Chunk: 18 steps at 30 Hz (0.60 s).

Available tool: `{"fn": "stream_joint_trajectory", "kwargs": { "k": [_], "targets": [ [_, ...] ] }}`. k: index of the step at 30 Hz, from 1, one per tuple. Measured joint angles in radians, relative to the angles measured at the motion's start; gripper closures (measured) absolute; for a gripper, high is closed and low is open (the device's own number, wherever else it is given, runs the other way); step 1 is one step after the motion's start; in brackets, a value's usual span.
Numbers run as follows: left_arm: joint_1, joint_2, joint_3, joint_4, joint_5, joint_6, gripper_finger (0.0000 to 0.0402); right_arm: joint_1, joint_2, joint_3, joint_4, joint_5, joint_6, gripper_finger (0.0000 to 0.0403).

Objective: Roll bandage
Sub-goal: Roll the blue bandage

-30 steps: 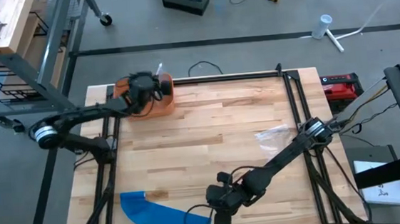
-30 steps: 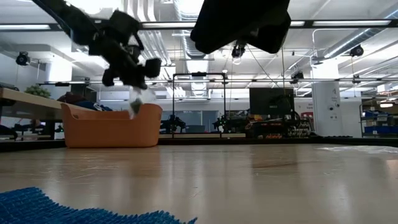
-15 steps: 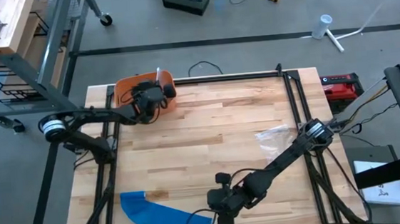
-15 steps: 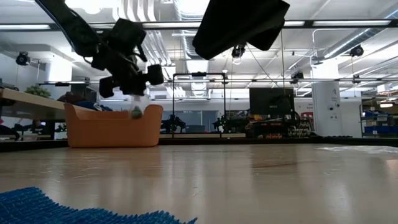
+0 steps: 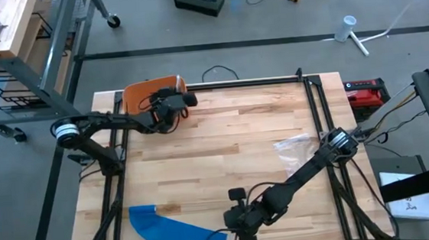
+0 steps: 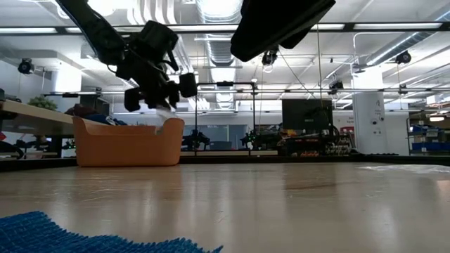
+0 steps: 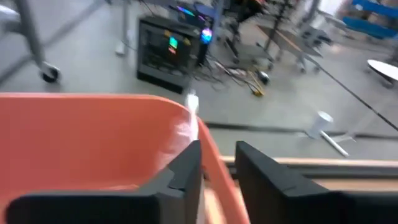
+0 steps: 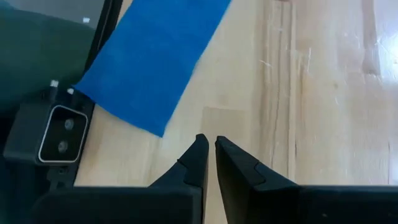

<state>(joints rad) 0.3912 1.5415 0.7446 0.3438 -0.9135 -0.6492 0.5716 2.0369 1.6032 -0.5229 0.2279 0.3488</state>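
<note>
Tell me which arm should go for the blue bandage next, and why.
Right. The right gripper hangs at the table's near edge, right beside the blue bandage, which its wrist view shows just ahead of its fingers. The left gripper is across the table at the orange bin.

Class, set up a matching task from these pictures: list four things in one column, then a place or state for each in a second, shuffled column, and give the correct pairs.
Things:
1. blue bandage
2. orange bin
3. left gripper
4. clear plastic wrapper

Places or states:
A. at the table's far left corner
B. lying flat along the near edge
C. on the wood toward the right side
D. held above the bin's rim

Pairs: 1-B, 2-A, 3-D, 4-C
</note>
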Motion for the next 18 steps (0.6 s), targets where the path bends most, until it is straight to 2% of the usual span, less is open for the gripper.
{"fn": "stream_joint_trajectory", "kwargs": {
  "k": [8,13,18],
  "targets": [
    [-0.003,0.079,0.127,-0.032,0.223,0.06,0.0225,0.0,0.0,0.0,-0.006,0.0,-0.062,0.037],
    [-0.006,0.058,0.247,-0.203,0.236,0.146,0.0184,0.0,0.0,-0.001,-0.033,0.0,-0.071,0.037],
    [-0.006,0.031,0.396,-0.46,0.227,0.219,0.016,0.0,0.0,-0.001,-0.033,0.0,-0.073,0.0375]
  ]
}}
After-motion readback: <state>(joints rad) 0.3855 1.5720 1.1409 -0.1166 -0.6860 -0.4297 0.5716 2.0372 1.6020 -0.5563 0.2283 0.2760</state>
